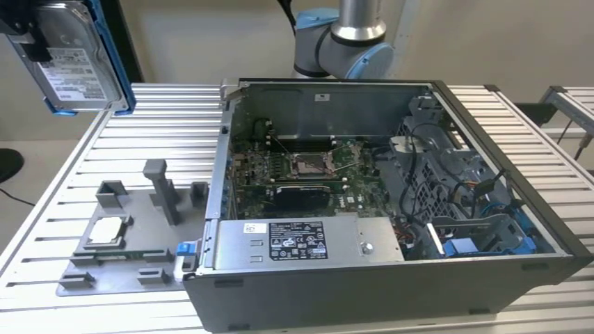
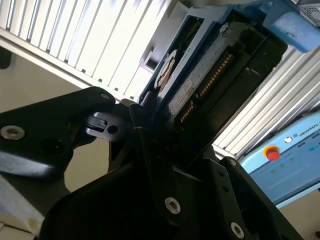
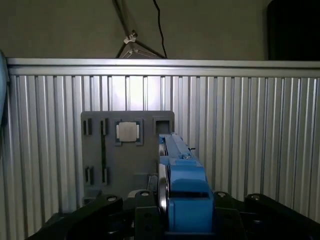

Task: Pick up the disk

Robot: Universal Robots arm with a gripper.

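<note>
A long table (image 1: 158,132) of ribbed metal slats filled most of the room in the exterior view, its far edge set close to a plain beige wall (image 1: 213,42). A second slatted table (image 1: 571,104) stood just beyond its edge at the exterior view's right. Pale floor (image 1: 42,174) showed past the edge at the exterior view's left. In the first wrist view, light glared off the slats (image 3: 127,95), a black cable (image 3: 161,30) hung down the wall, and a dark panel (image 3: 292,30) stood against it.
</note>
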